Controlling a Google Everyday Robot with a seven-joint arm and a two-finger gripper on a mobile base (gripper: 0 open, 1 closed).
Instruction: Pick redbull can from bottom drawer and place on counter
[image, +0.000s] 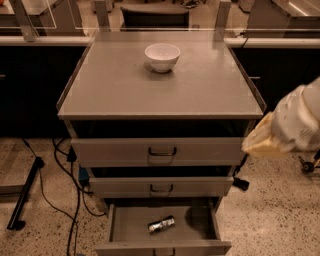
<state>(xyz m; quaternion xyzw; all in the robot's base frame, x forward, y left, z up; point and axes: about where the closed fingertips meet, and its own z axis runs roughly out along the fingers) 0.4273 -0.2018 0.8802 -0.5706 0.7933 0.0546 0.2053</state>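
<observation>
The redbull can (161, 225) lies on its side on the grey floor of the open bottom drawer (125, 225), near the middle. The drawer's front edge is at the bottom of the view. The counter (125, 85) is the flat grey top of the cabinet. My gripper (259, 142) is at the end of the pale, covered arm at the right. It hangs beside the cabinet's right front corner at the level of the top drawer, well above and to the right of the can.
A white bowl (162, 56) stands at the back middle of the counter. The two upper drawers (160, 150) are slightly out. Black cables (65, 200) and a black stand leg (25, 192) lie on the speckled floor to the left. Dark cabinets stand behind.
</observation>
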